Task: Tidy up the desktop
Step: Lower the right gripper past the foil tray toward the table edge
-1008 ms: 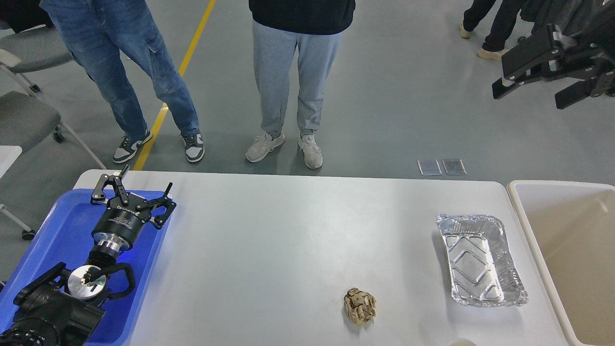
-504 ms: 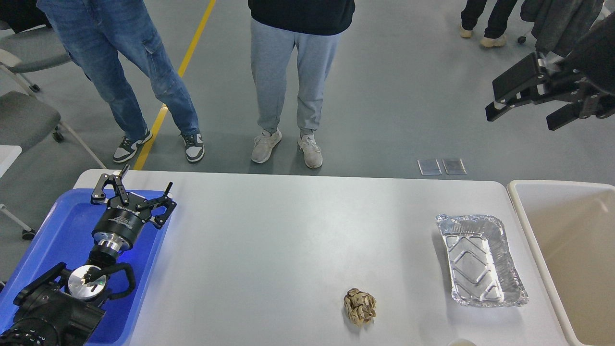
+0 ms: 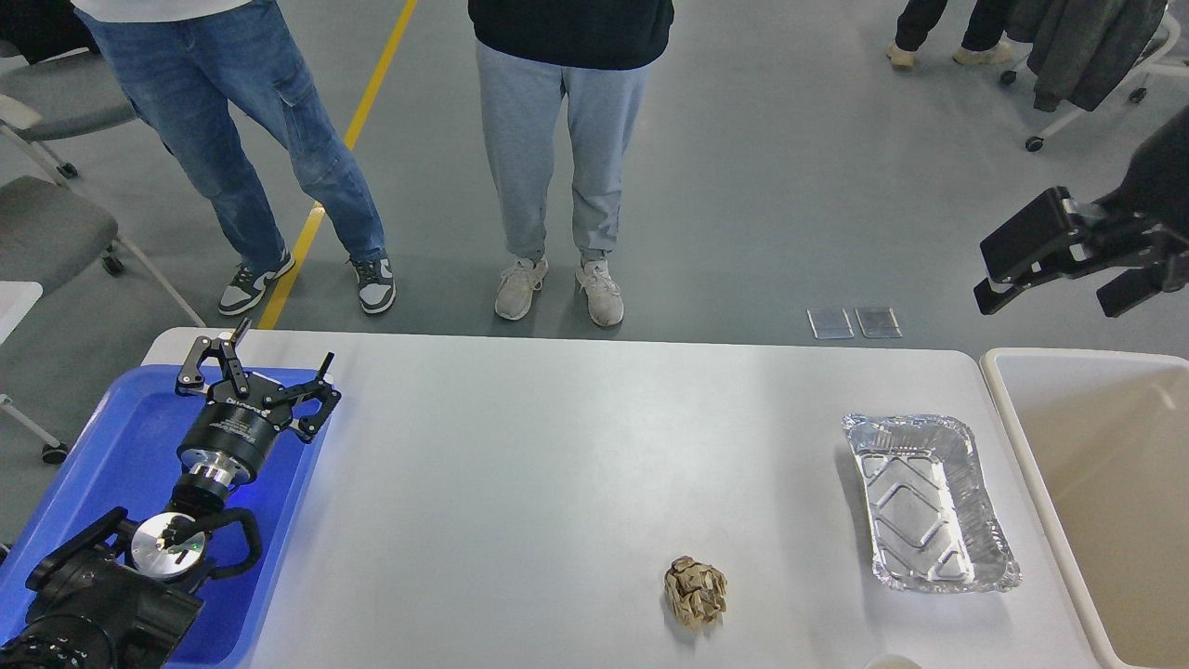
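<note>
The desktop point(image 3: 520, 465) is a large white-grey tabletop. A crumpled brown paper ball point(image 3: 695, 592) lies on it near the front, right of centre. An empty foil tray point(image 3: 929, 502) lies at the right. My left gripper point(image 3: 260, 362) is open and empty, held over the far edge of the blue tray point(image 3: 102, 465). My right gripper point(image 3: 1054, 279) is open and empty, raised above the far left corner of the beige bin point(image 3: 1105, 483), well apart from the foil tray.
Two people stand beyond the far table edge point(image 3: 269, 139) point(image 3: 557, 139). Grey chairs point(image 3: 46, 223) stand at the far left. A pale rim point(image 3: 890, 662) shows at the bottom edge.
My right gripper has come down and slightly right toward the beige bin. The left arm and the things on the table have not moved. The people shifted their feet.
</note>
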You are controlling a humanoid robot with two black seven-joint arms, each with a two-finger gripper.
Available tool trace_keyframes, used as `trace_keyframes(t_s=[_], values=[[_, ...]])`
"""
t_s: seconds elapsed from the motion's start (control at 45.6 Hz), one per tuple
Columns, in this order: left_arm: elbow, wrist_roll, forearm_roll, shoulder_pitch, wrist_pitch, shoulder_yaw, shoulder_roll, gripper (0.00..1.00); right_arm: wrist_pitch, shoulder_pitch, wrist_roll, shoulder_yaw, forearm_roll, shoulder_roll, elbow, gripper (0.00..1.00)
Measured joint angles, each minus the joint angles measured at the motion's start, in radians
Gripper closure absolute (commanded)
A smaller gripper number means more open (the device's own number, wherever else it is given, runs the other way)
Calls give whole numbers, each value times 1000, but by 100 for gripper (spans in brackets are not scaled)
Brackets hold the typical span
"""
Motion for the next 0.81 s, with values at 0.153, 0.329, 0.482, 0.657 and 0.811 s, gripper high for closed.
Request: trace_keyframes(t_s=[0.153, 0.329, 0.482, 0.657, 0.811], values=[[0, 0, 0, 0, 0, 0, 1, 0, 0, -20, -12, 0, -37, -14, 27, 0], [0, 0, 0, 0, 0, 0, 0, 0, 0, -79, -26, 29, -64, -24, 48, 0], [0, 0, 0, 0, 0, 0, 0, 0, 0, -146, -45, 60, -76, -31, 58, 0], [0, 0, 0, 1, 0, 0, 0, 0, 0, -244, -57, 124, -85, -63, 59, 0], [1, 0, 0, 1, 0, 0, 1, 0, 0, -320, -66, 179, -92, -108, 54, 0]])
